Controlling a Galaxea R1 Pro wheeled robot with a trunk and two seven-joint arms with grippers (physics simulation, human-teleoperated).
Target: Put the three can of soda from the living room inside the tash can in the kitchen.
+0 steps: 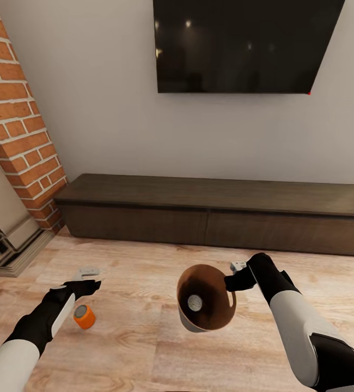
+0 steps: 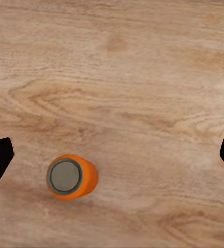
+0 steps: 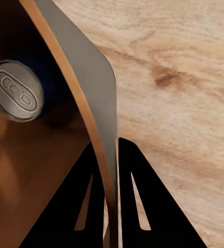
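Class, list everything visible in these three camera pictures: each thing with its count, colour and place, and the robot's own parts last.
Orange soda can: one, orange with grey top, upright on the floor under the left tool.
Blue soda can: one, blue with silver top, inside the bin.
Trash bin: one, pale grey outside, brown inside, held tilted above the floor.
Cabinet: one, dark brown, along the wall.
TV: one, black, wall-mounted.
Fireplace: one, red brick, at left.
Floor: light wood planks.
Left tool: open, above the orange can.
Right tool: clamped on the bin's rim.

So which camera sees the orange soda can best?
The left wrist view: the orange can stands on the wood floor, seen from above, grey top and orange side clear, between the open left claw's fingertips. The head view shows it smaller, but in full view.
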